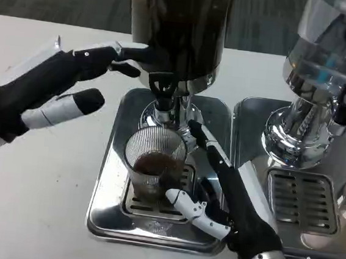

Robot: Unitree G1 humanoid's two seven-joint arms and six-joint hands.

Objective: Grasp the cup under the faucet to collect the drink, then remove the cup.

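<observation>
At the upper left of the frame, the left hand (54,87) is held above the white worktop (31,201), its fingers (122,54) stretched toward the dark drink dispenser (179,29) at top centre; the fingertips are seen at the dispenser's lower edge, close to the black faucet handle (161,82), though contact cannot be confirmed. Nothing is gripped by this hand, and its fingers are spread apart.

At the centre of the frame, a ribbed clear cup (153,164) is seen standing upright on the slotted grille of a silver drip tray (106,215), directly beneath the faucet. A small amount of dark drink is visible in the bottom of the cup.

Just right of the cup, the right hand (216,189) is laid along the glass: its long fingers (211,148) are extended up past the cup's right side toward the rim, while its thumb (184,203) is curved in at the cup's lower front. The cup is partly enclosed, but whether it is firmly gripped cannot be told.

At the right of the frame, a second dispenser (327,58) with a clear tank is mounted on a chrome stand over its own drip tray (254,113).
</observation>
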